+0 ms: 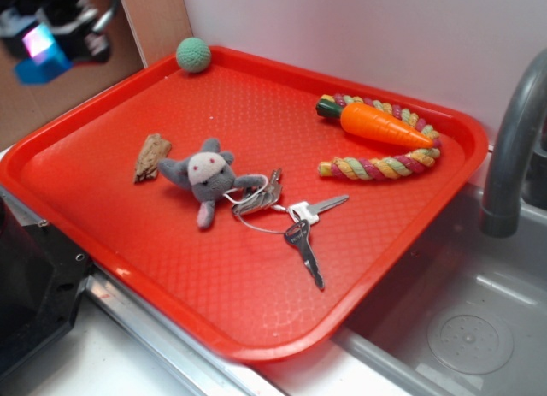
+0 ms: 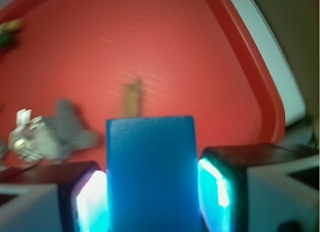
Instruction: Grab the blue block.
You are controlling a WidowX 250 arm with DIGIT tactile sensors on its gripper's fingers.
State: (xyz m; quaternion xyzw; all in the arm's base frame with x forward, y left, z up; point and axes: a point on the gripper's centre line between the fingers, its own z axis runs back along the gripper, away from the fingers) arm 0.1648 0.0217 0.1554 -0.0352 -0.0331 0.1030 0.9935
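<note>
1. Gripper (image 2: 150, 202): closed on the block (image 2: 150, 172). In the wrist view you see one glowing pad (image 2: 92, 202) against each side face, no gap showing on either side.
2. Block: bright blue, plain faces. It sits between the pads and juts out past the fingertips towards the tray (image 2: 200, 66). In the exterior view you find it at the top left corner (image 1: 41, 67), held aloft beyond the tray's far left edge, blurred.
3. Step in hand, as judged: the grab looks made; what remains is keeping it. Hold the jaws at their present squeeze. The faces are smooth, so a slackened grip would probably let the block slide out.
4. Handling advice: move slowly and keep the wrist level. Much of the block hangs past the pads, so a jolt could lever it loose.
5. Below the gripper, wrist view: a brown scrap (image 2: 132, 99), a grey plush (image 2: 62, 129) and keys (image 2: 22, 134), all lying on the tray well clear of the block.
6. Other contents, exterior view: teal ball (image 1: 194, 55), toy carrot (image 1: 380, 124), rope (image 1: 385, 165). None touch the block.
7. Risk: a dropped block may land off the tray, since you hold it near the rim.
</note>
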